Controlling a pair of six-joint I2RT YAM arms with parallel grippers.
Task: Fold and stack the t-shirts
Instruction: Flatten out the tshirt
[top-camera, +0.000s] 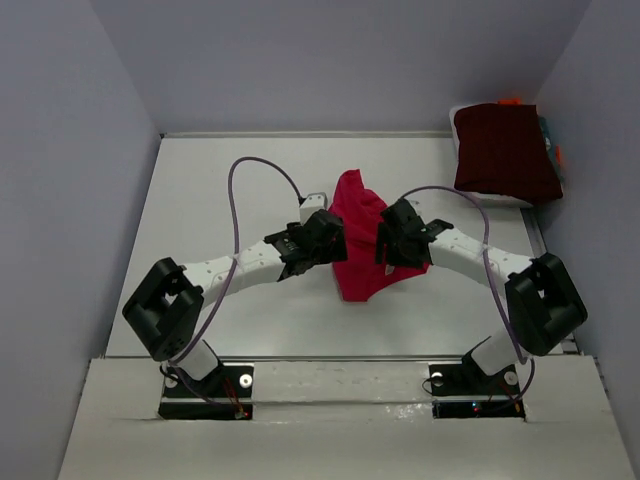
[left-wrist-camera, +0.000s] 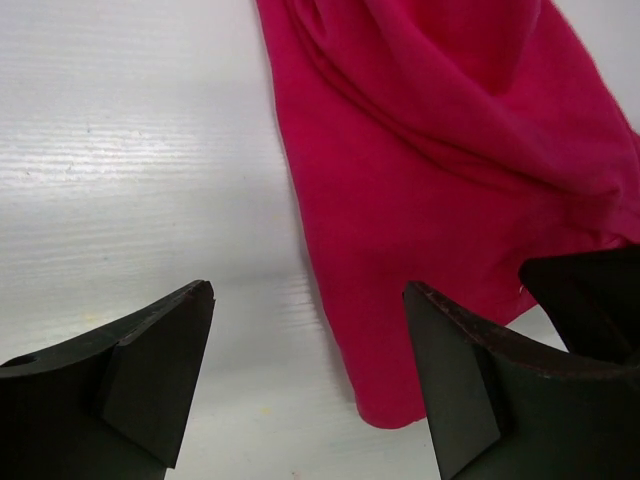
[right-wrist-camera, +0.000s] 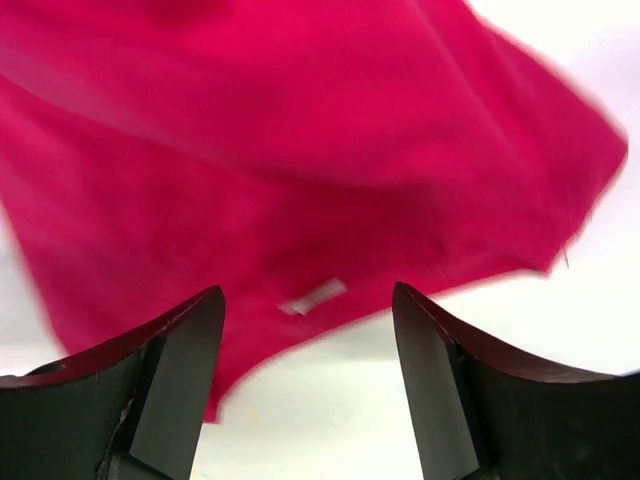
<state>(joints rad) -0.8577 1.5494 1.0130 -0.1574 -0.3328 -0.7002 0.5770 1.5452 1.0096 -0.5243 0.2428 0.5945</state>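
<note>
A bright crimson-pink t-shirt (top-camera: 358, 235) lies crumpled in the middle of the table. My left gripper (top-camera: 332, 243) hovers at its left edge and my right gripper (top-camera: 388, 243) at its right side. In the left wrist view the left gripper (left-wrist-camera: 310, 345) is open, with the t-shirt (left-wrist-camera: 430, 180) hem lying below it by the right finger (left-wrist-camera: 460, 385). In the right wrist view the right gripper (right-wrist-camera: 308, 345) is open above the blurred t-shirt (right-wrist-camera: 300, 150), whose white label (right-wrist-camera: 315, 296) shows. A folded dark maroon t-shirt (top-camera: 505, 152) rests at the back right.
The maroon t-shirt sits on a pile of other cloth (top-camera: 548, 140) in the back right corner, against the wall. Grey walls enclose the white table (top-camera: 220, 200) on the left, back and right. A dark part of the other arm (left-wrist-camera: 590, 300) shows at the left wrist view's right edge.
</note>
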